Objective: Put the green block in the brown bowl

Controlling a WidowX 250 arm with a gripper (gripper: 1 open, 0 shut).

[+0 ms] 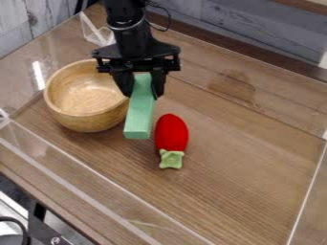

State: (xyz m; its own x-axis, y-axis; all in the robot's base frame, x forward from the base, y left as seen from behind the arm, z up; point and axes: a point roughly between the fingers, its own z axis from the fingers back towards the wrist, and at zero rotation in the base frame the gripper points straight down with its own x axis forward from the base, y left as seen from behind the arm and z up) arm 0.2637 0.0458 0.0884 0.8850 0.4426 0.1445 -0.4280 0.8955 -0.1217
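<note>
Camera view: pincer [143, 75] clenched on upper end of green block [141, 107], pointing down. Block tilted, lower end in the air above counter [243, 144], just beside brown bowl [84, 96] at its 3 o'clock. Red strawberry toy [171, 137] at block's 4 o'clock.
</note>
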